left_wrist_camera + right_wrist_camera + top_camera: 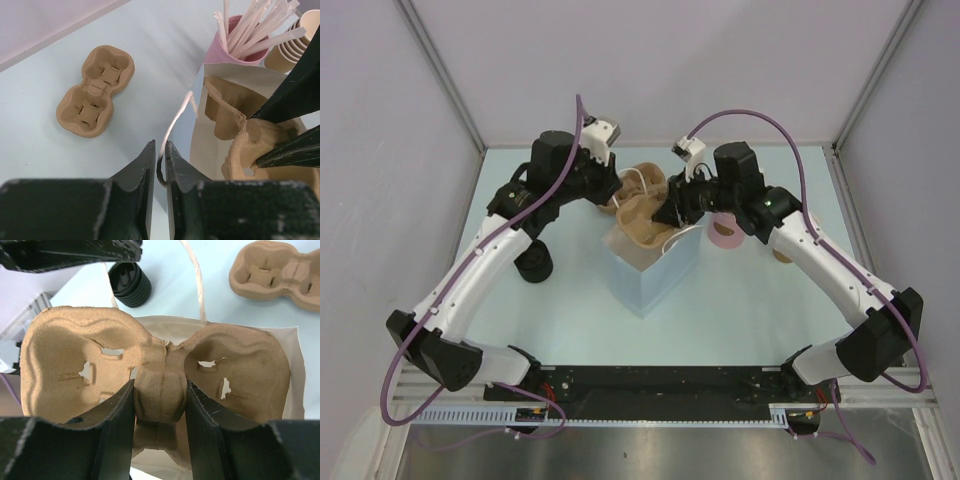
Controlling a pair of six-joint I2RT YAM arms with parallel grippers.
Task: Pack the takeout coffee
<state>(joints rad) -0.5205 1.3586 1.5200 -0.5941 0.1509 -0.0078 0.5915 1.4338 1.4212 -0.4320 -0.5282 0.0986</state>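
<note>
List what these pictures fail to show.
- Inside of the bag: top and right wrist views, covered by the cup carrier in the right fingers.
- The stack of cups: top view, mostly under the right arm; left wrist view, cut by the edge.
- Grip on the bag handle: left wrist view, whether the left fingers pinch it is lost in their dark gap.

Bright, even, diffuse light from above, faint soft shadow beside paper bag (655, 280) on pale blue table (750, 300), dull sheen on metal ledge (650, 455), left gripper (160, 145) and right gripper (160, 385) dark, slightly soft up close, 3 views otherwise sharp
</note>
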